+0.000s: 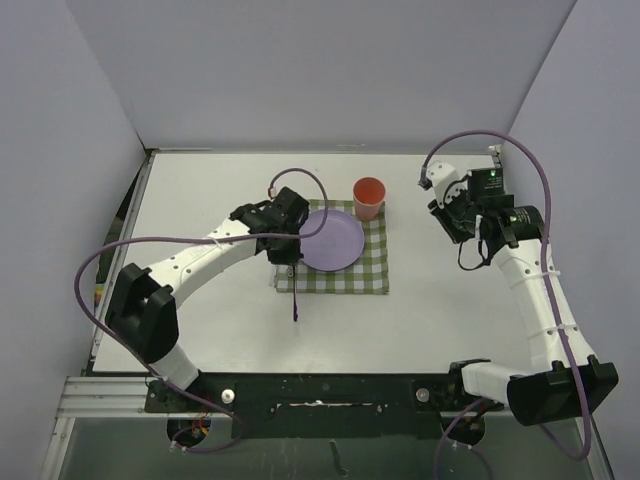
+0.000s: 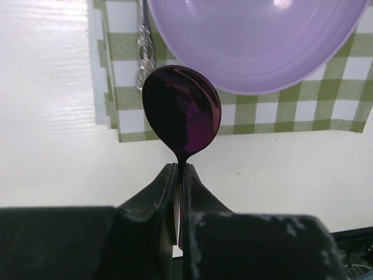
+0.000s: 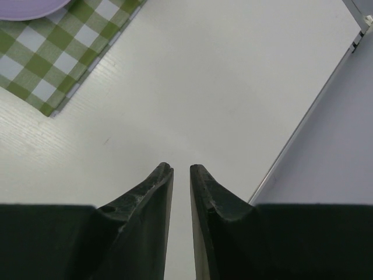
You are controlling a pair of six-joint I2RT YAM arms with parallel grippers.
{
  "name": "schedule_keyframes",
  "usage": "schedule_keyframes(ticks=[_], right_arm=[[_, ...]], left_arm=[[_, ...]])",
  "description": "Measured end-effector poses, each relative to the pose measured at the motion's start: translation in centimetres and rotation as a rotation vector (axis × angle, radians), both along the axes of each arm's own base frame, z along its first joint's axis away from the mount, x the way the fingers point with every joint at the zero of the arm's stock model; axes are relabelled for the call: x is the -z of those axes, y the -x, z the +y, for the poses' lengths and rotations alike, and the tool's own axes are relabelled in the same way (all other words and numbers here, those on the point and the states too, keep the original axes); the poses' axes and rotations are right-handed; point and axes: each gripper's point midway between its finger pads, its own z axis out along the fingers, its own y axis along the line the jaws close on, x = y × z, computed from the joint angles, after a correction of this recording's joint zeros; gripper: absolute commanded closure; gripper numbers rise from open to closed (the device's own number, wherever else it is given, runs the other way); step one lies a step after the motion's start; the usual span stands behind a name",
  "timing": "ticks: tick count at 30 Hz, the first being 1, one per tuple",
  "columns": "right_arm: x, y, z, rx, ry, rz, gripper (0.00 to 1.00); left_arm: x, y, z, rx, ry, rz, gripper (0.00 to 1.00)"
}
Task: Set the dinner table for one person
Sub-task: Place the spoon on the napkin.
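Note:
My left gripper [image 2: 181, 169] is shut on the neck of a dark purple spoon [image 2: 182, 111], whose bowl sticks out ahead over the near left corner of the green-and-white checked cloth [image 2: 291, 108]. From above, this gripper [image 1: 287, 250] hangs at the left rim of the lilac plate [image 1: 332, 240], and the spoon handle [image 1: 296, 300] points toward the near edge. A red cup [image 1: 369, 197] stands at the cloth's far right corner. Over bare white dinner table [image 1: 200, 200] at the right, my right gripper [image 1: 445, 205] holds nothing; its fingers [image 3: 157, 186] stand slightly apart.
A thin metal utensil [image 2: 144, 46] lies on the cloth just left of the plate [image 2: 256, 41]. A white strip [image 2: 97, 58] shows along the cloth's left edge. The table's metal edging [image 3: 309, 116] and the wall run close on the right gripper's right.

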Motion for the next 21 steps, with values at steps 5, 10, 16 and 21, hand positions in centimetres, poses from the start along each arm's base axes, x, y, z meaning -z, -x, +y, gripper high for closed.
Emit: schedule_keyframes(ticks=[5, 10, 16, 21], right_arm=[[0.7, 0.7, 1.6, -0.05, -0.007, 0.031, 0.79], [0.8, 1.0, 2.0, -0.059, -0.014, 0.041, 0.8], [0.9, 1.0, 2.0, -0.056, -0.016, 0.043, 0.8], [0.9, 1.0, 1.9, -0.052, -0.012, 0.042, 0.8]], left_arm=[[-1.1, -4.1, 2.0, -0.054, -0.002, -0.036, 1.0], [-2.2, -10.1, 2.1, -0.069, 0.01, -0.075, 1.0], [-1.6, -14.2, -3.8, 0.03, 0.106, -0.071, 1.0], [0.4, -13.5, -8.6, 0.125, 0.134, -0.023, 1.0]])
